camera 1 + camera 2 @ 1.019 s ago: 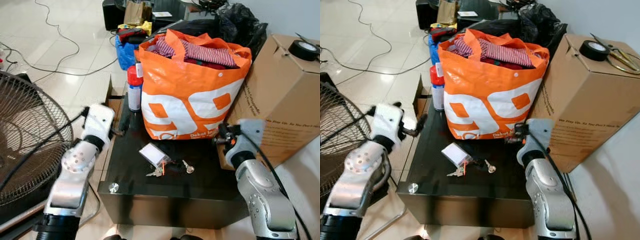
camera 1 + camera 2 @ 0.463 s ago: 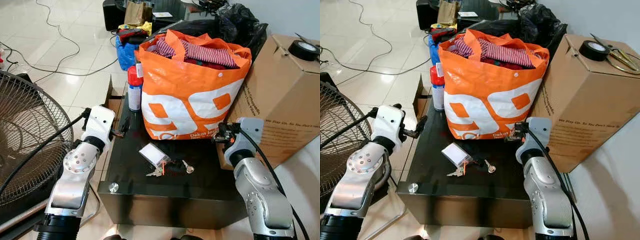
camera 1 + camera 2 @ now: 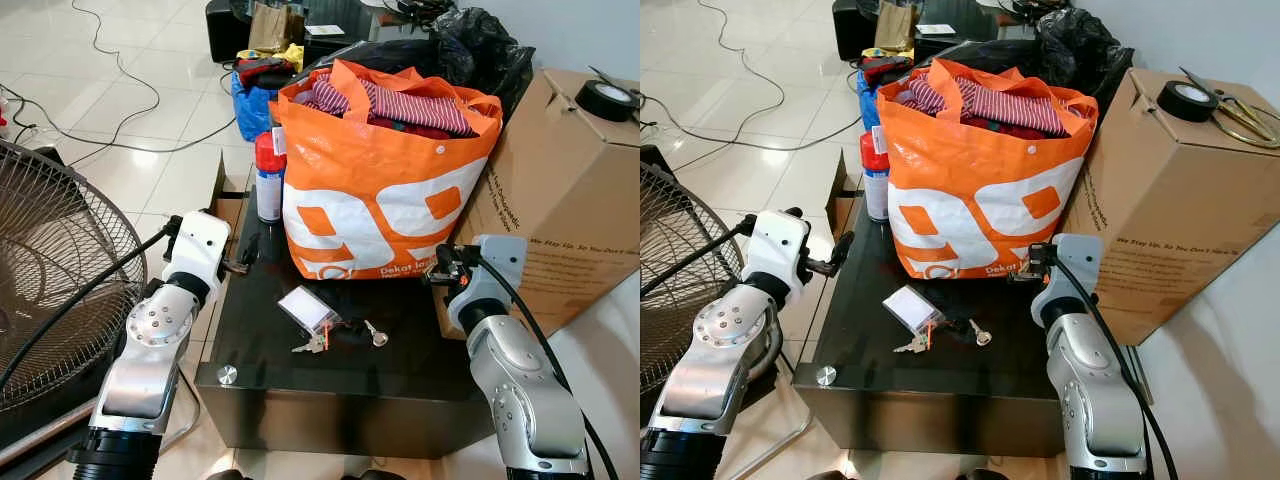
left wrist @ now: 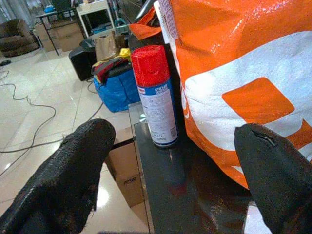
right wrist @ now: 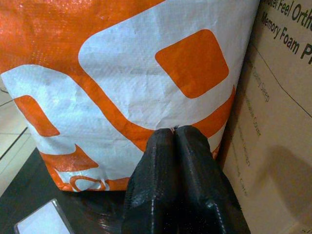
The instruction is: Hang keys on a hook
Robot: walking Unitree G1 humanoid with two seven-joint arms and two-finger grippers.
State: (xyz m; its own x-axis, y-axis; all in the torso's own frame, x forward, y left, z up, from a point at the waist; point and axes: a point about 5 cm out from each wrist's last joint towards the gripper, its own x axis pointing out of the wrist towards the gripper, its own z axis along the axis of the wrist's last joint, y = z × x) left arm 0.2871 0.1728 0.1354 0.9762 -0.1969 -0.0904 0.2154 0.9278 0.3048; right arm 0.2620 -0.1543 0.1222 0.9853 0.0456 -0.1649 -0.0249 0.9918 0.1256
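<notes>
A: Where do your keys (image 3: 334,336) lie?
B: Near the front of the black table (image 3: 400,365), strung left to right, white tag (image 3: 306,308) at their left end.
A: Grippers?
B: Left gripper (image 4: 175,161) spread wide beside the spray can (image 3: 267,176); right gripper (image 5: 174,130) pinched empty at the orange bag (image 3: 380,190).

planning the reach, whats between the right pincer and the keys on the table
Nothing: in the left eye view only bare black tabletop separates the right pincer from the keys. The orange bag stands behind that stretch.
</notes>
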